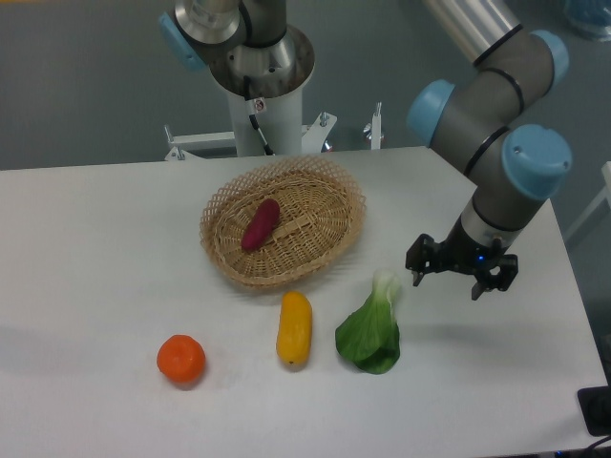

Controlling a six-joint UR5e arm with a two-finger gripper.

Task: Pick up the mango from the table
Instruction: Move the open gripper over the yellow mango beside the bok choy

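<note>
The mango (pixel 294 328) is a smooth, elongated yellow-orange fruit lying on the white table (pixel 95 248), in front of the wicker basket. My gripper (pixel 448 284) hangs over the table's right side, well to the right of the mango, beyond the green leafy vegetable. Its two dark fingers stand apart and hold nothing.
A wicker basket (pixel 329 187) with a reddish-purple sweet potato (pixel 260 225) in it stands behind the mango. A round orange tangerine (pixel 181 359) lies to the mango's left. A green bok choy (pixel 371 331) lies just right of the mango. The arm's base (pixel 256 86) stands at the table's far edge.
</note>
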